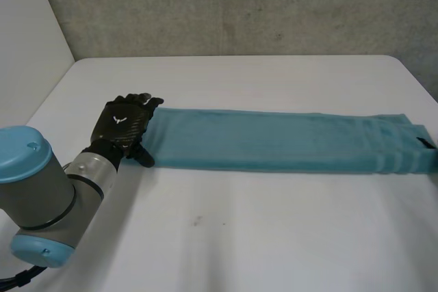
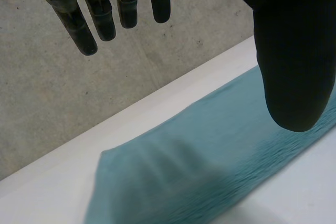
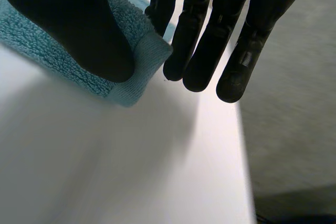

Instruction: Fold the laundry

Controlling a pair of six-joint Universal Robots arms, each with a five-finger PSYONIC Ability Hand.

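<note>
On a white table (image 1: 274, 223), set against a grey concrete wall (image 1: 239, 5), a teal towel (image 1: 287, 141) lies folded into one long, narrow strip. It runs across the table from the robot's left side to the table's right edge and lies flat. The end at the right edge has woven bands across it.

The left arm (image 1: 41, 196), grey with light-blue caps, reaches in from the near left corner. Its black left hand (image 1: 123, 124) sits at the towel's left end, with the fingers at the far corner of that end and the thumb down by the near corner. In the left wrist view this hand (image 2: 294, 51) is released: its fingers are straight and lifted clear, and the towel (image 2: 199, 171) lies below them.

In the right wrist view, the right hand (image 3: 199, 51) is at the towel's other end. Its fingers are straight and held together, grasping a hemmed corner of the towel (image 3: 131, 24). The thumb (image 3: 79, 19) is over that corner, pinching the cloth against the fingers.
</note>
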